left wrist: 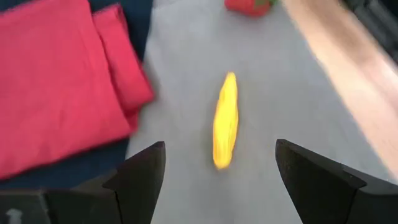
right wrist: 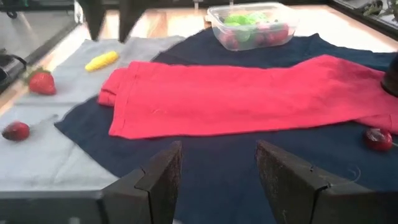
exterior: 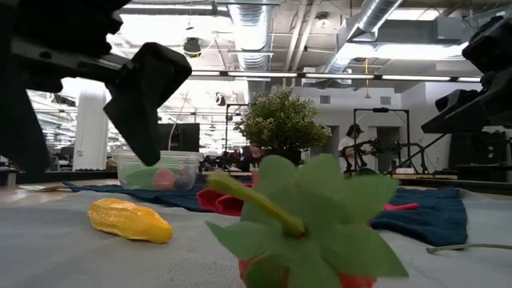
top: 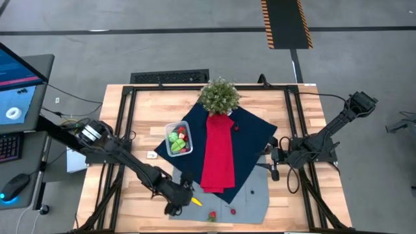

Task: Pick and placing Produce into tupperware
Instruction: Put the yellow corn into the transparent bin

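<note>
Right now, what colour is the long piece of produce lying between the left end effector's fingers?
Yellow; the left wrist view shows it best.

The left gripper (left wrist: 221, 177) has its two dark fingers (left wrist: 140, 180) spread wide apart, and nothing sits between them. Just ahead of the gap, a long yellow piece of produce (left wrist: 225, 121) lies on a grey cloth (left wrist: 180, 74), its near end roughly level with the fingertips and not touching either one. To one side, a folded red cloth (left wrist: 56, 81) rests on a dark blue cloth (left wrist: 50, 174), its edge close to the yellow piece but apart from it. Farther off on the grey cloth sits a red strawberry (left wrist: 249, 6) with a green top, only partly in view. Beyond the grey cloth's edge runs the light wooden bench (left wrist: 348, 68).
</note>
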